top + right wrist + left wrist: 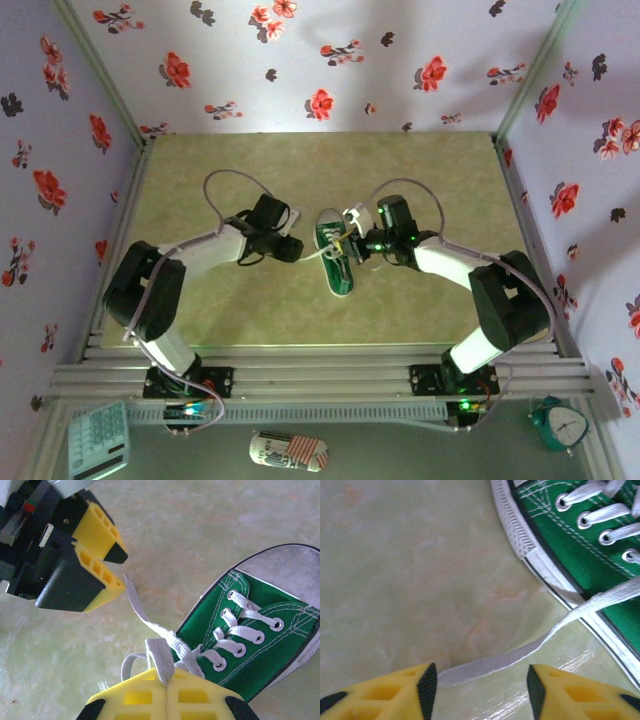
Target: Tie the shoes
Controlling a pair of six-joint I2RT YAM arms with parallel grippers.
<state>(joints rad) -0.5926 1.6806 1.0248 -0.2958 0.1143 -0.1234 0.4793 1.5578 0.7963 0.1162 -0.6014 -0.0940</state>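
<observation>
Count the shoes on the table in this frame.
1. The green sneaker lies in the middle of the table, between the left gripper and the right gripper, which pinches its lace. No second shoe is visible, and little could hide one.

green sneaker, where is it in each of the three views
top external: green sneaker at the centre of the picture.
left wrist: upper right corner, cut off by the frame edge.
right wrist: right half, toe cap at the upper right.
shared landmark: loose white lace end lying flat beside it, also seen from the right wrist.
</observation>
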